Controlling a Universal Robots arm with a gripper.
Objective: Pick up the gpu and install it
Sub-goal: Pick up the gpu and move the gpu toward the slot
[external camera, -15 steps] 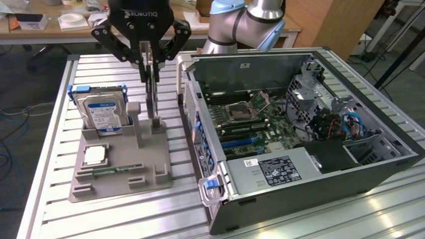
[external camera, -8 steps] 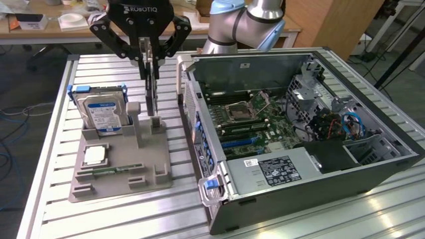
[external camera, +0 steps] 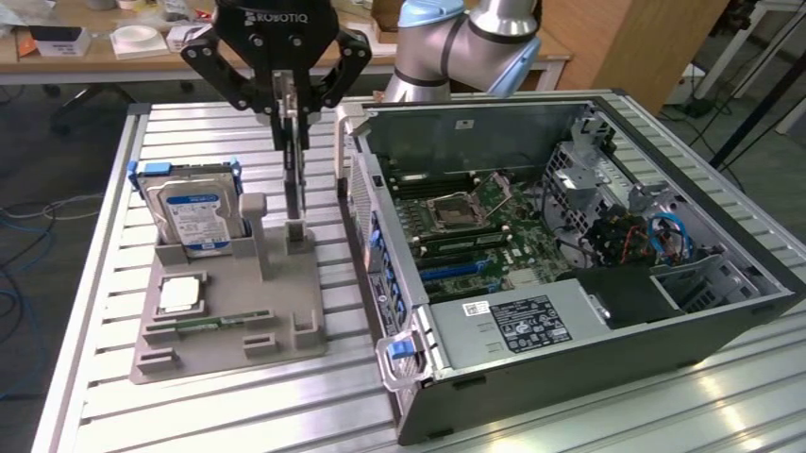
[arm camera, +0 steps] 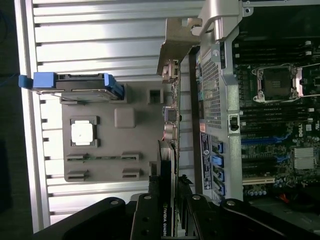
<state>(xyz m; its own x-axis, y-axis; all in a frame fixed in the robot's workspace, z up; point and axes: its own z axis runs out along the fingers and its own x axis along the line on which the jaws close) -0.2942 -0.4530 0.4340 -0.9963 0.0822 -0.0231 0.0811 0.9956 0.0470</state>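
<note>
Silver ribbed metal surface [external camera: 101, 311], a flat grey holder tray [external camera: 221, 351] lying on it at the exterior view's left, a big open computer case [external camera: 605, 382] just beside it.

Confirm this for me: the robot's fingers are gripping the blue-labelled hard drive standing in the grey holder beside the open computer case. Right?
No. In the exterior view the fingers grip the gpu, the thin dark card held in the air above the grey holder beside the open computer case; the hard drive stands apart, untouched.
</note>
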